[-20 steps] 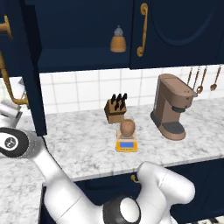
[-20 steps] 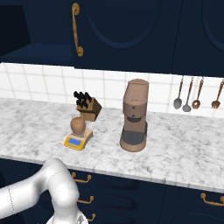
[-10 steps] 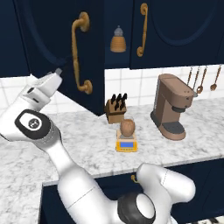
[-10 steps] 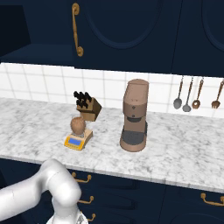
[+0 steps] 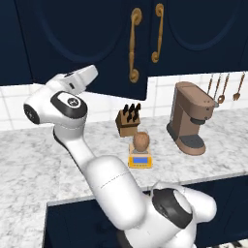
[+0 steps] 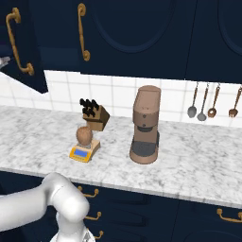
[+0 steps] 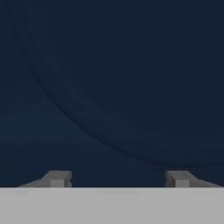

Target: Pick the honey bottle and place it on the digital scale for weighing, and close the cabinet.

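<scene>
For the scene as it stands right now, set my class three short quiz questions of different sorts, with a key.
1. True or false: the honey bottle rests on the digital scale.
2. What stands directly behind the scale? A) coffee machine B) knife block C) hanging spoons
3. Fill in: the tool faces the dark panel of the cabinet door with its fingers spread ____.

Key: 1 false; 2 B, the knife block; 3 apart.
</scene>
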Motion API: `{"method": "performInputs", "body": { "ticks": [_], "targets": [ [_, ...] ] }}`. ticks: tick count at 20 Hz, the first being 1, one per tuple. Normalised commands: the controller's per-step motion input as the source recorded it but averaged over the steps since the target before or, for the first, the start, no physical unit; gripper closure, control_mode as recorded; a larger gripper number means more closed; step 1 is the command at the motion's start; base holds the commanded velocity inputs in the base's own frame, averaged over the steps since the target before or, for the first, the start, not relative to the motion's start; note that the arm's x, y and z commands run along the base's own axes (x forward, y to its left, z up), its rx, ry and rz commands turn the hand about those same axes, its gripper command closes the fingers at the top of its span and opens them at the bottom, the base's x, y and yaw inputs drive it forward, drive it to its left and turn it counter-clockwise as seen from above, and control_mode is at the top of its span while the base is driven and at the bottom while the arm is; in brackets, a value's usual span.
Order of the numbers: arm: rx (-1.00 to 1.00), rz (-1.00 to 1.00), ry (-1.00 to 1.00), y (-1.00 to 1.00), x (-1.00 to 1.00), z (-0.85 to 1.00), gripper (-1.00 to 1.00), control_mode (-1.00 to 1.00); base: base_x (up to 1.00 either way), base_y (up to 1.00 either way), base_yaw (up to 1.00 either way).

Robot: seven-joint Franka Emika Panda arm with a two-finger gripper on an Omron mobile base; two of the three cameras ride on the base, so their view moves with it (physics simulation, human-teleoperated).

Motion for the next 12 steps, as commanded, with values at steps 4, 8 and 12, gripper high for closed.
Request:
{"method": "performInputs", "body": {
  "ticks": [4,8,12],
  "targets": [
    [0.25,0.31,-0.01,-1.0,0.84,0.1,-1.0,-1.0,0.0,0.0,0.0],
    [0.27,0.35,0.0,-1.0,0.75,0.07,-1.0,-1.0,0.0,0.0,0.0],
    [0.25,0.3,0.02,-0.95,1.0,0.0,-1.0,-1.0,0.0,0.0,0.0]
  ]
}}
